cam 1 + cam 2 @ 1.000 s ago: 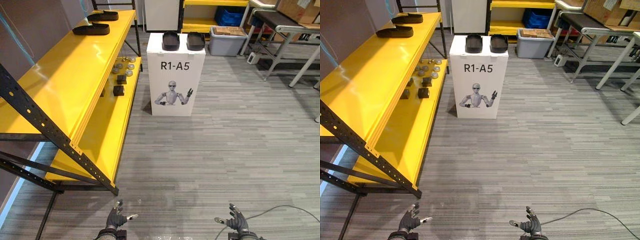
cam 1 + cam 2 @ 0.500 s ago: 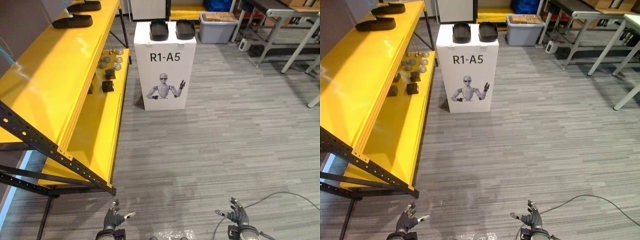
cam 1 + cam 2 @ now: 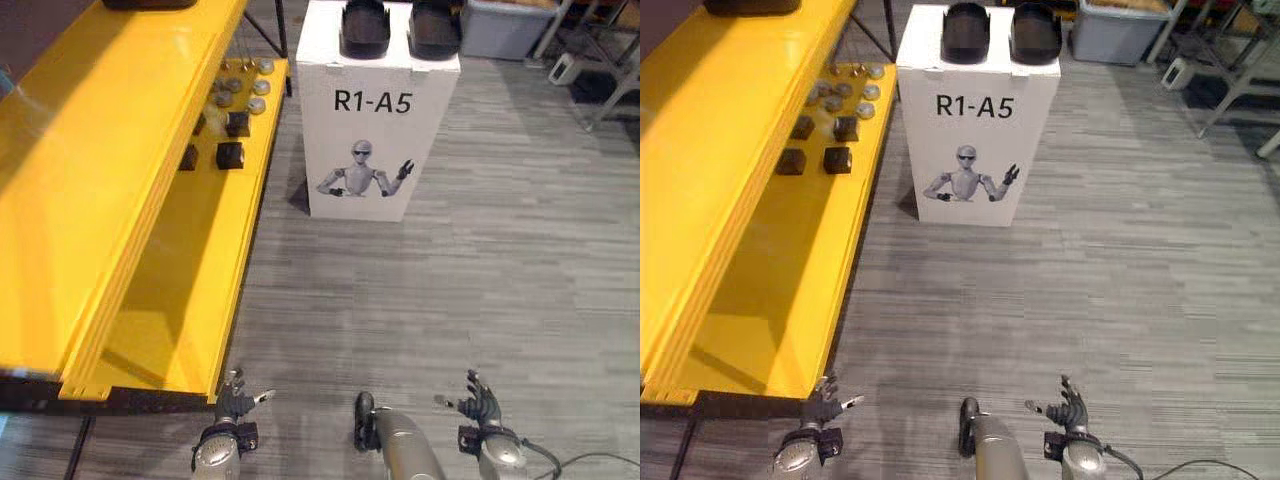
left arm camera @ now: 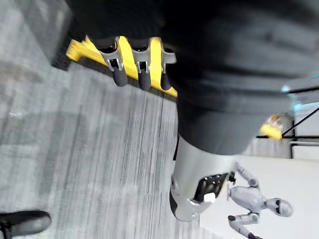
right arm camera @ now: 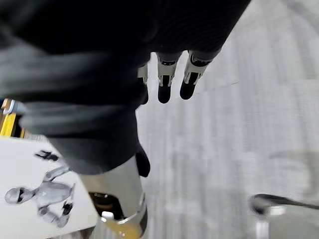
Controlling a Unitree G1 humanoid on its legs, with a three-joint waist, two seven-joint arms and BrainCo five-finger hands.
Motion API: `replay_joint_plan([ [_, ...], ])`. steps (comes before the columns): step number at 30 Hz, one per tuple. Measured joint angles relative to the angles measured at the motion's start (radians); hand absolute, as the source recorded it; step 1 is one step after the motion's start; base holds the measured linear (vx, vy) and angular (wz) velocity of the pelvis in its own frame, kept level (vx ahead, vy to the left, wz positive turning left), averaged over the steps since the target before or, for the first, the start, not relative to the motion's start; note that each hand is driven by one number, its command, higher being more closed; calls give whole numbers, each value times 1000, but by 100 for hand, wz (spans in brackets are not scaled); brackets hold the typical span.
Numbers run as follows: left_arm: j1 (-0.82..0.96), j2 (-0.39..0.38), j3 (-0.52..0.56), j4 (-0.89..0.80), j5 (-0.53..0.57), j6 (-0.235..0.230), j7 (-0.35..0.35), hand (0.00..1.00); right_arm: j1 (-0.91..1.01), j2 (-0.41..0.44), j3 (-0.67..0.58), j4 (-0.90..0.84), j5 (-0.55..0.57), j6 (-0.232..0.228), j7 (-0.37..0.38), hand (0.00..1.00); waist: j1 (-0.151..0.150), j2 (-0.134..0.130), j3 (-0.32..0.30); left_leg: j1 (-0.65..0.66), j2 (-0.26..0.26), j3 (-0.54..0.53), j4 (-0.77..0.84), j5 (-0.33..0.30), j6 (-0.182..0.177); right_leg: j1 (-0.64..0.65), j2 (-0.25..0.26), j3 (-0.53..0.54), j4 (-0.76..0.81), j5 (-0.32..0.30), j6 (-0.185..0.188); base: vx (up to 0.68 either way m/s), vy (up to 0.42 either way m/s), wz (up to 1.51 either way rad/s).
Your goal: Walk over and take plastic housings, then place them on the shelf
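**Step in hand:** the walk-up to the pick point, nothing taken yet.

**Task items:** two housings (image 3: 365, 27) sit side by side on top of the white box (image 3: 380, 125), top centre of the eye views. One more dark piece (image 3: 752, 5), probably a housing already placed, lies on the shelf (image 3: 120, 150) top at the upper left.

**Hands:** the left hand (image 3: 236, 404) is at the bottom left and the right hand (image 3: 481, 402) at the bottom right. Both are low over the floor (image 3: 450, 280), fingers spread loosely, holding nothing, and well apart from the box.

**Doing it well (judgement):**
- Close the remaining floor squarely, so that the box ends up centred between the arms.
- Keep clear of the shelf edge running along the left of the frame.
- Stop short enough that the box is not bumped, since the housings rest loose on top.
- Raise the hands only once near, then come down over one housing each.
- On the shelf, pick bare yellow surface, away from the small parts (image 3: 231, 154) on the lower level.

**View differences:**
- The eye views give the layout: box, housings, shelf, parts.
- The left wrist view gives its fingers (image 4: 130, 59) close up, straight and free, with the yellow shelf edge just past them.
- The right wrist view gives its fingers (image 5: 164, 82) straight over bare floor, with the box face at the lower left.
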Motion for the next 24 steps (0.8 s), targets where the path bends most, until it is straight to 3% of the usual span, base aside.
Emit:
replay_joint_plan([
  [1, 5, -10, 5, -1, 0, 0, -1, 0, 3, 2, 12, -5, 0, 0, 0, 0, 2, -1, 4, -36, 13, -1, 111, 72, 13, 57, 11, 6, -41, -3, -3, 501, -172, -5],
  [2, 13, -19, 10, -6, 0, -1, -3, 0, 12, 7, 26, -19, 0, 0, -1, 0, 9, -3, 5, -73, 31, 5, 228, 89, 17, 121, 28, 14, -88, -4, -5, 495, -154, -22],
  [4, 36, -31, 11, -36, 0, -3, -10, 0, 33, 43, 51, -77, 17, -4, -8, 0, 45, -25, 23, -207, 84, 73, 542, 31, 30, 343, 68, 54, -229, -14, -21, 583, -170, -36],
  [6, 47, -42, 7, -56, -2, -4, -10, 0, 29, 56, 48, -97, 27, -5, -11, 0, 67, -41, 25, -325, 87, 111, 556, 2, 33, 431, 71, 83, -311, -16, -23, 477, -92, -35],
  [7, 54, -44, -9, -62, -2, -4, -10, 0, 19, 51, 46, -84, 37, -6, -11, 0, 84, -37, 28, -428, 55, 134, 437, -23, 32, 491, 68, 103, -367, -17, -22, 453, -48, -35],
  [9, 66, -45, -15, -62, -2, -2, -11, 0, -6, 49, 36, -35, 37, -5, -11, 0, 99, -41, 34, -479, -5, 130, 201, -26, 30, 539, 52, 130, -395, -35, -10, 527, 40, -39],
  [10, 81, -56, -16, -62, -2, 1, -11, 0, -7, 51, 3, -1, 37, -3, -14, 0, 109, -39, 40, -482, -66, 102, -80, 15, 14, 583, 36, 150, -417, -67, 8, 589, 103, -44],
  [12, 98, -60, -16, -62, -1, 1, -10, 0, -5, 50, -16, 26, 37, -1, -15, 0, 112, -29, 33, -486, -83, 75, -234, 88, 27, 622, 37, 176, -420, -116, 27, 537, 130, -54],
  [13, 98, -58, -12, -56, -1, 4, -10, 0, 5, 51, -14, 33, 36, 0, -17, 0, 120, -39, 17, -491, -102, 82, -169, 146, 93, 628, 8, 207, -362, -191, 52, 611, 151, -67],
  [15, 89, -60, -15, -49, -1, 4, -11, 0, 11, 50, -17, 42, 35, 0, -17, 0, 117, -62, 8, -493, -127, 112, -114, 121, 143, 597, -35, 214, -242, -255, 107, 648, 145, -49],
  [16, 78, -61, -27, -44, 0, 5, -12, 0, 0, 49, -19, 68, 34, 2, -16, 0, 113, -68, 3, -470, -143, 128, -103, 80, 165, 539, -62, 211, -82, -265, 131, 785, 168, -30],
  [17, 67, -58, -32, -43, 0, 5, -15, 0, 0, 56, -16, 81, 34, 6, -13, 0, 106, -76, 6, -414, -162, 137, -107, 41, 180, 466, -89, 207, 144, -235, 182, 783, 174, -19],
  [18, 63, -52, -36, -41, 0, 5, -15, 0, -1, 59, -13, 89, 32, 7, -11, 0, 100, -80, 7, -381, -173, 136, -114, 22, 189, 426, -106, 208, 267, -198, 229, 651, 130, 4],
  [19, 55, -39, -52, -39, 0, 7, -14, 0, -2, 63, -11, 98, 32, 9, -6, 0, 84, -85, 9, -307, -190, 127, -123, -13, 199, 367, -131, 200, 464, -198, 231, 518, 78, 13],
  [21, 51, -31, -65, -38, 0, 7, -13, 0, 5, 69, -9, 96, 31, 8, -5, 0, 75, -81, 10, -167, -196, 97, -180, -39, 208, 277, -150, 162, 610, -214, 198, 605, 26, 12],
  [23, 43, -22, -64, -36, 0, 6, -11, 0, 7, 68, -2, 95, 31, 7, -4, 0, 77, -70, 6, -87, -174, 73, -239, -56, 196, 193, -142, 113, 586, -224, 181, 561, -31, 14],
  [24, 24, -16, -65, -9, -1, 5, -11, 0, 11, 67, 10, 98, 31, 7, -2, 0, 76, -64, 15, -28, -151, 57, -271, -61, 189, 148, -126, 85, 496, -234, 165, 645, -108, 38],
])
